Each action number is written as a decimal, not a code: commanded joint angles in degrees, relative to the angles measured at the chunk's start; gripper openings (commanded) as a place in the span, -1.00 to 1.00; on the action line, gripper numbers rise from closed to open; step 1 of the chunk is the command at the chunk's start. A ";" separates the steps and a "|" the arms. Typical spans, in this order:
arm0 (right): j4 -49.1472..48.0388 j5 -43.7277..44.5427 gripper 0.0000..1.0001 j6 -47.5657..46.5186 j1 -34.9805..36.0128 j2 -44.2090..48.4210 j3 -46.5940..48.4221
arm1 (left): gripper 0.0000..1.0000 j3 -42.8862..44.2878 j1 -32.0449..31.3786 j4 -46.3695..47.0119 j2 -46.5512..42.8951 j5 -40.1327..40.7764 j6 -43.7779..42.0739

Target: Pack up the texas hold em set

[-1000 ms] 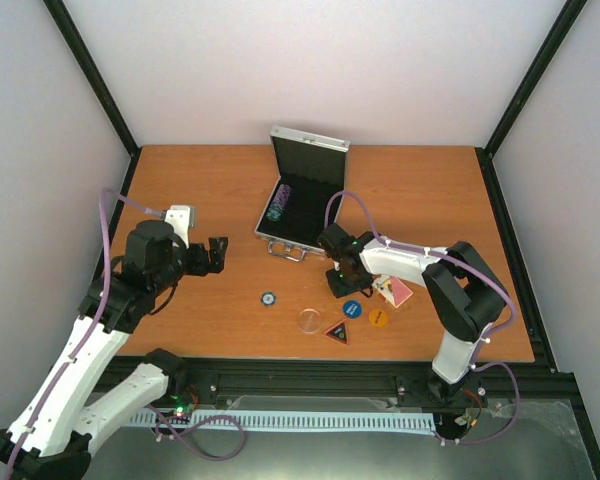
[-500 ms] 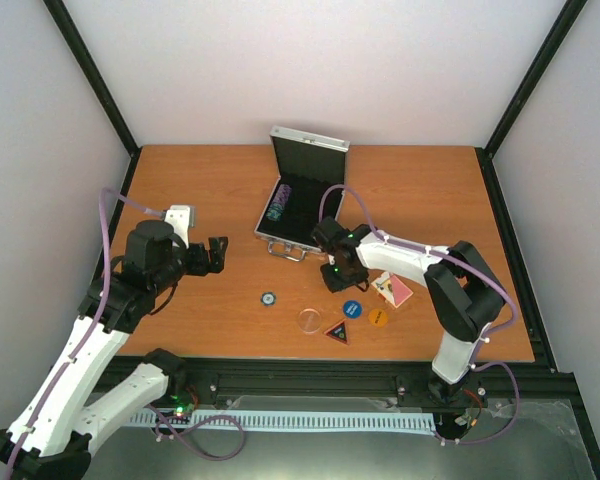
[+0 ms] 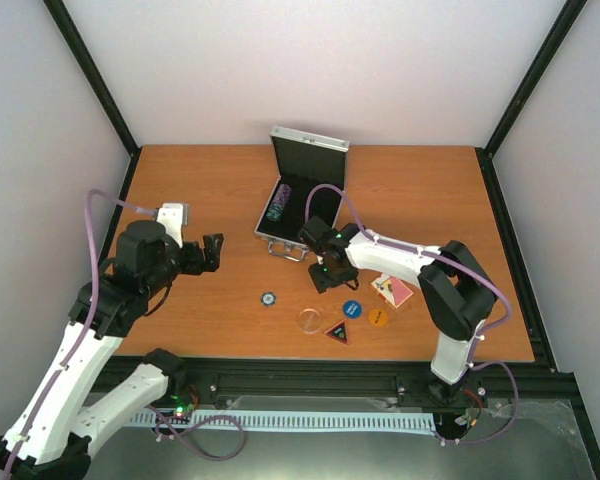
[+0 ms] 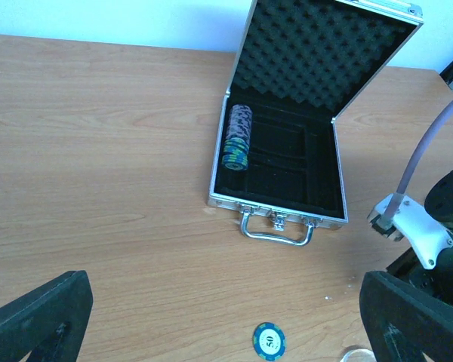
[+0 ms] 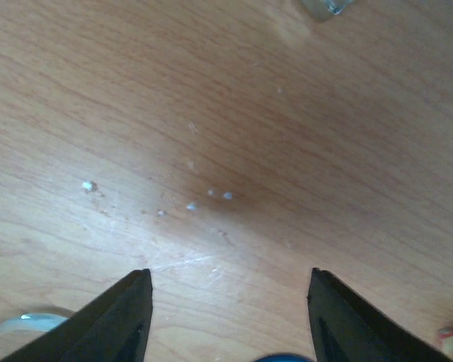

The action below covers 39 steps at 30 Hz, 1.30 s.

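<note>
Since a second ago the right gripper (image 3: 323, 272) has slid left, from just behind the blue button up to just short of the front edge of the case (image 3: 305, 195). The left arm has drifted a little to the left. The right gripper's fingers (image 5: 128, 320) stand moderately apart over bare wood with nothing between them. The left gripper (image 3: 208, 252) hangs well to the left of the case, and its fingers (image 4: 38, 317) are spread wide and empty.

The silver case sits at the middle of the surface (image 3: 200, 190), its lid upright and lined with black egg-crate foam, its handle (image 4: 278, 232) facing the arms. A stack of chips (image 4: 236, 137) lies on its side in the left compartment. One loose chip (image 4: 269, 341), marked "50", lies on the wood in front of the case. Nearer the arm bases are a clear round disc (image 3: 309, 320), a triangular button (image 3: 338, 332) whose lettering is too small to read, a blue round button (image 3: 352, 309) and an orange round button (image 3: 379, 317). The red-backed card deck (image 3: 393, 291) lies just to their right.
</note>
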<state>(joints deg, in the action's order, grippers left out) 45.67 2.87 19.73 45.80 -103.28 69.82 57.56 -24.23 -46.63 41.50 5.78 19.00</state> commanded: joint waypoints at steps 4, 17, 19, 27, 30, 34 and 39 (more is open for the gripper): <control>1.20 7.02 0.98 -0.18 -1.96 1.67 -0.42 | 1.00 1.86 0.23 -1.77 -1.46 0.99 -1.35; -2.70 5.07 1.00 -4.81 -22.54 5.89 -5.19 | 1.00 1.65 0.23 -1.55 -1.95 0.71 -1.69; -3.09 4.90 1.00 -5.21 -24.54 4.56 -4.99 | 1.00 1.62 0.26 -1.53 -2.03 0.55 -1.69; -6.60 4.23 1.00 -6.00 -31.78 0.40 -4.81 | 0.99 1.71 0.24 -1.98 -2.67 0.06 -1.48; -7.38 3.99 1.00 -6.49 -34.20 -1.24 -4.18 | 1.00 1.68 0.23 -1.98 -2.40 -0.17 -1.43; -8.55 2.84 0.96 -6.97 -35.28 -3.41 -3.70 | 0.99 1.60 0.23 -1.72 -2.26 -0.20 -1.43; -9.55 2.37 0.94 -7.09 -36.98 -5.09 -2.61 | 0.99 1.75 0.24 -2.03 -1.95 0.30 -1.69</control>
<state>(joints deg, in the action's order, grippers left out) 38.02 5.41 13.26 10.46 -106.08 66.24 57.71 -24.21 -47.66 39.40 5.98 18.17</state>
